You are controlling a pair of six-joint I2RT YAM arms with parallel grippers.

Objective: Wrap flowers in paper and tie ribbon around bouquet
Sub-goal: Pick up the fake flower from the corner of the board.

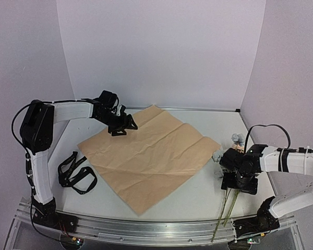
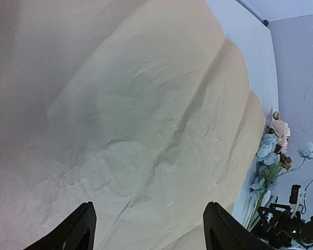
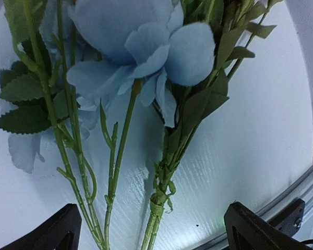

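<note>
Tan kraft paper sheet (image 1: 151, 156) lies flat, centred; left gripper (image 2: 148, 219) spread, empty, above its far-left edge. Right gripper (image 3: 151, 208) spread wide over pale-blue, green-stemmed artificial flowers (image 3: 146, 47) beside the paper's right corner. Step looks like fetching flowers; next move: close on stems.

Pale lilac-white walls (image 1: 161, 52) on three sides of a white table (image 1: 198, 195), aluminium rail (image 1: 146, 229) along its near edge
</note>
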